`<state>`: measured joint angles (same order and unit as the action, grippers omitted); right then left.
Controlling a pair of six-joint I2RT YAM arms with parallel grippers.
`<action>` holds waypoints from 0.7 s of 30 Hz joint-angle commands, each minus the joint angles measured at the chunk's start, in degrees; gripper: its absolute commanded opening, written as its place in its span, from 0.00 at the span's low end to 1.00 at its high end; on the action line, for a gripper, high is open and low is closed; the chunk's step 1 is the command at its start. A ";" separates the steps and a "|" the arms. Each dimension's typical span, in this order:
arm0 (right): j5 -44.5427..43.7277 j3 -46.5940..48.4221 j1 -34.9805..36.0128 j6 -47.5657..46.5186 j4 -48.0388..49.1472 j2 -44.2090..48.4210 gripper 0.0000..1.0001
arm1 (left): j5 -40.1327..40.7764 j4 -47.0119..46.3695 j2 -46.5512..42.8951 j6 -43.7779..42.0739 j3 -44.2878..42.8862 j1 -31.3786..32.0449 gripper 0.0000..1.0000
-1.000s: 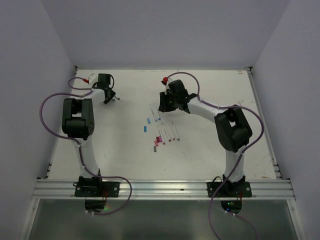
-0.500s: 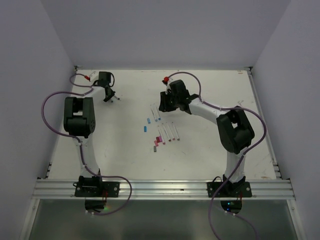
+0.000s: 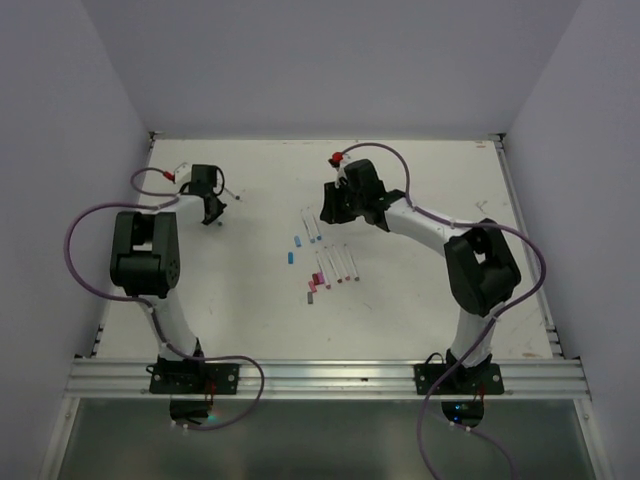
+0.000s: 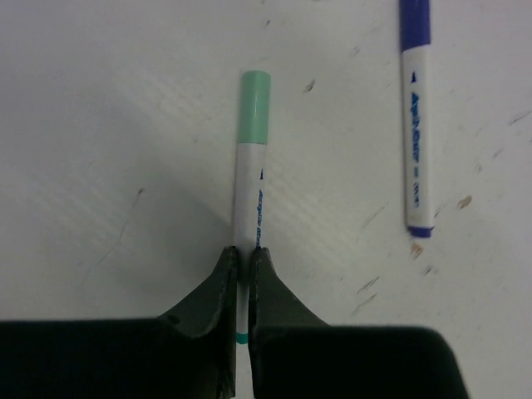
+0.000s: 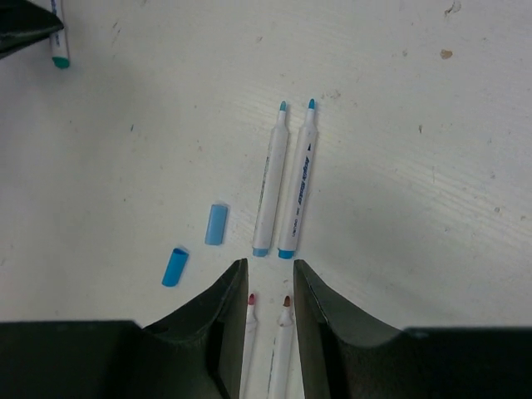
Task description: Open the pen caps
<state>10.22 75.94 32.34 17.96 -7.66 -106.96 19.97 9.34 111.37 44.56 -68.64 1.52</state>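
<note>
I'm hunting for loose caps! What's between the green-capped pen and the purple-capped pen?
Just bare white table with a few tiny scuffs, as the left wrist view shows. The green-capped pen and purple-capped pen lie apart.

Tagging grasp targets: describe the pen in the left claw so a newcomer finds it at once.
Look at the far left part of the table, where the left claw is shut on the barrel of a white pen. That pen wears a mint-green cap; the loose pen beside it has a dark blue cap.
</note>
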 commanded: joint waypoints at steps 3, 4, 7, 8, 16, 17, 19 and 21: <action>1.47 -1.85 -0.08 1.29 0.89 5.18 0.32 | -1.75 -3.36 -14.06 -0.07 10.45 -0.38 0.00; 1.47 -2.63 -0.08 1.55 0.89 5.96 0.32 | -3.43 -4.32 -17.99 -0.87 12.81 -0.46 0.00; 2.87 -3.78 0.18 2.69 0.98 6.85 0.32 | -13.08 -10.64 -25.03 -3.33 17.90 0.24 0.00; 3.92 -4.04 0.18 3.74 1.16 7.20 0.32 | -22.07 -16.23 -26.46 -4.20 19.76 0.33 0.00; 22.46 -10.01 0.18 17.88 21.96 5.36 0.33 | -53.97 -51.50 -30.60 3.86 38.65 4.01 0.00; 23.96 -10.55 0.10 22.34 25.03 4.83 0.33 | -56.07 -57.62 -30.43 5.00 39.89 4.98 0.00; 25.28 -11.95 0.18 26.41 33.30 3.43 0.33 | -57.05 -63.62 -30.68 7.29 42.88 7.88 0.00; 25.64 -12.05 0.18 29.67 37.26 2.29 0.34 | -56.45 -65.15 -31.39 8.52 44.46 10.68 0.00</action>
<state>30.28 64.51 32.51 38.44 15.05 -103.22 -29.82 -40.14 80.99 49.01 -25.76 9.23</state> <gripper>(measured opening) 0.332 0.039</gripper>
